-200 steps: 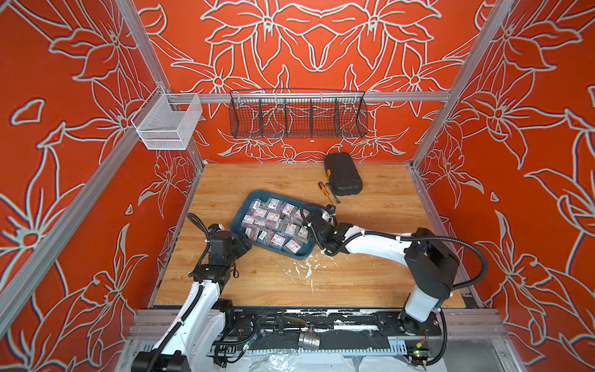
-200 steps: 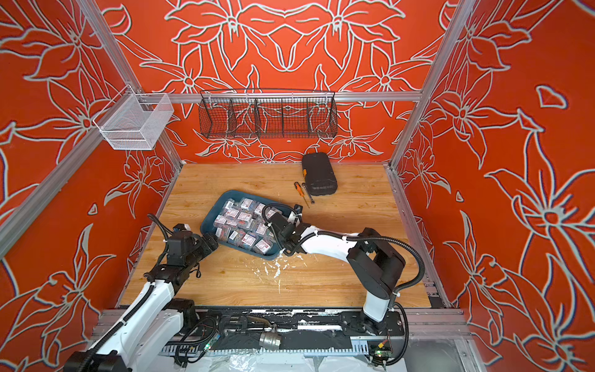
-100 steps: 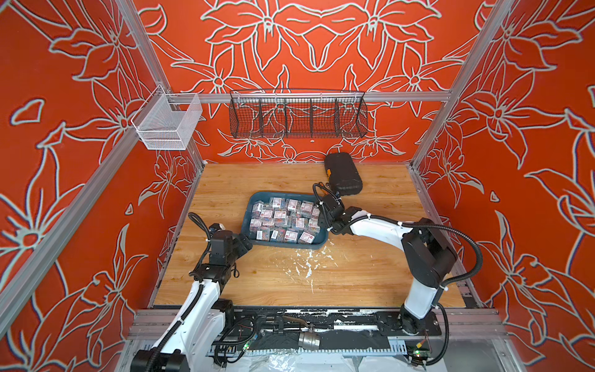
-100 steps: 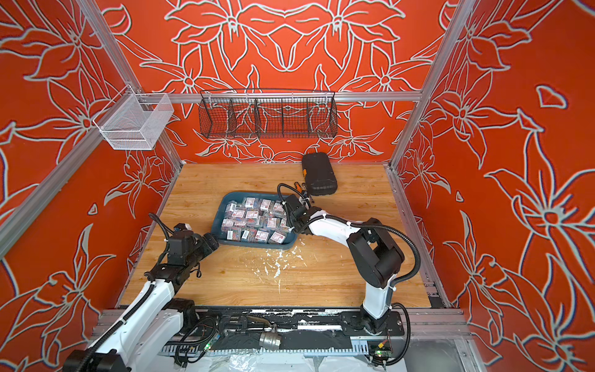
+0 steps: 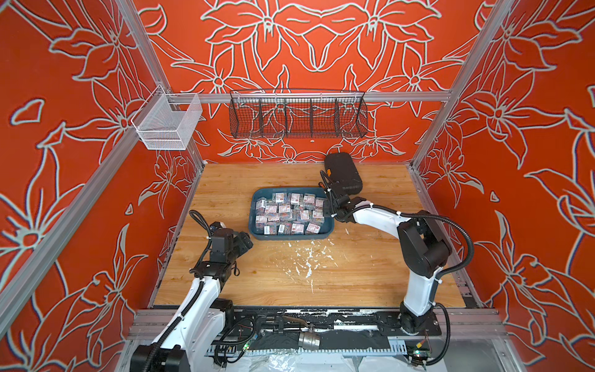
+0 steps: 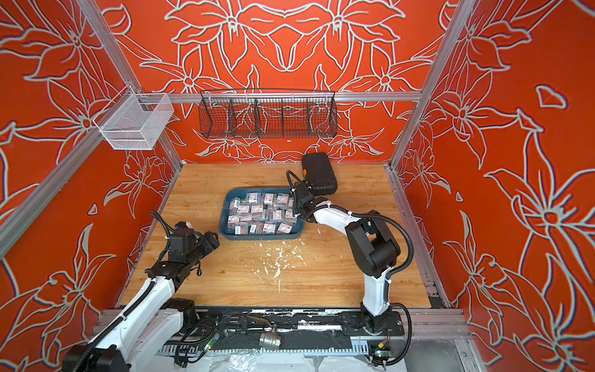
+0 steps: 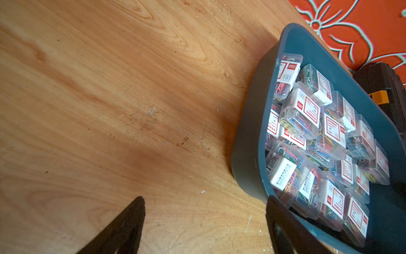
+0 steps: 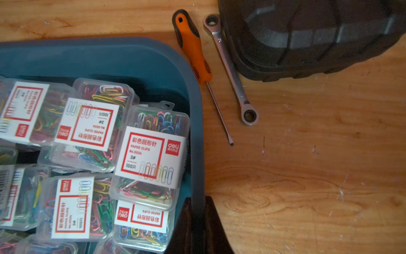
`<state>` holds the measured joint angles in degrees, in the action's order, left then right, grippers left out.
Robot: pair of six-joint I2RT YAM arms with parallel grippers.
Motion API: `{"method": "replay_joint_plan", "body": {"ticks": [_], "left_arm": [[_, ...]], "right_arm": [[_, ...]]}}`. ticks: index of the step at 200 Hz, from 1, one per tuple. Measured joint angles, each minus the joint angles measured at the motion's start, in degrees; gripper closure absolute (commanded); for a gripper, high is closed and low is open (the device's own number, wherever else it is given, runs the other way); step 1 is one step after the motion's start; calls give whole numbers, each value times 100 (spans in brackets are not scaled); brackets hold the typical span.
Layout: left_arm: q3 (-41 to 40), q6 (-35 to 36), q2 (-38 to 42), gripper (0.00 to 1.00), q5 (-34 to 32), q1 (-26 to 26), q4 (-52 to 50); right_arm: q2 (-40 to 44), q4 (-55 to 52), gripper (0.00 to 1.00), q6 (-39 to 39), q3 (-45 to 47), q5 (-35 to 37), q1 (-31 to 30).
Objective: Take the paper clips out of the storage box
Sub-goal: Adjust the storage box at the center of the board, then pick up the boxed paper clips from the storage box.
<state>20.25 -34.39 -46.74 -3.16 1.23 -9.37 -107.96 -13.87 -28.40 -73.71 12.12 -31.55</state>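
Dark blue plastic is what the shallow storage box (image 5: pixel 289 237) with low walls is made of. It is set on the wooden table (image 5: pixel 273 277), near the middle. It is filled with the paper clips (image 5: pixel 289 214), which are packed in small clear plastic boxes with white-and-red labels and piled loosely. The right claw (image 8: pixel 197 203) is squeezed shut on the right wall of the storage box, one finger inside and one outside. The left claw (image 7: pixel 205 199) is held wide apart over bare wood, just beside the box's near left corner, with nothing in it. A black hard case (image 5: pixel 343 174) with an orange latch is seen behind the box. Between them an orange-handled screwdriver (image 8: pixel 193 50) and a silver wrench (image 8: pixel 230 68) are laid side by side.
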Motion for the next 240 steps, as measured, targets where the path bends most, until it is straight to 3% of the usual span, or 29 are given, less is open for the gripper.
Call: {"method": "replay_joint_plan", "body": {"ticks": [95,143,168,197,240], "left_arm": [[0,2,-4,15,-59,4,0],[15,33,-153,13,-28,39,-2],[61,39,-225,12,-22,66,0],[66,83,-175,9,-2,111,4],[57,160,129,13,81,188,52]], "right_arm": [[-35,2,100,466,-48,-212,302],[142,-31,57,459,-66,-278,337],[822,-96,45,365,-68,-219,337],[2208,42,43,-22,374,-420,339],[4395,1241,28,-743,2627,-1528,319]]}}
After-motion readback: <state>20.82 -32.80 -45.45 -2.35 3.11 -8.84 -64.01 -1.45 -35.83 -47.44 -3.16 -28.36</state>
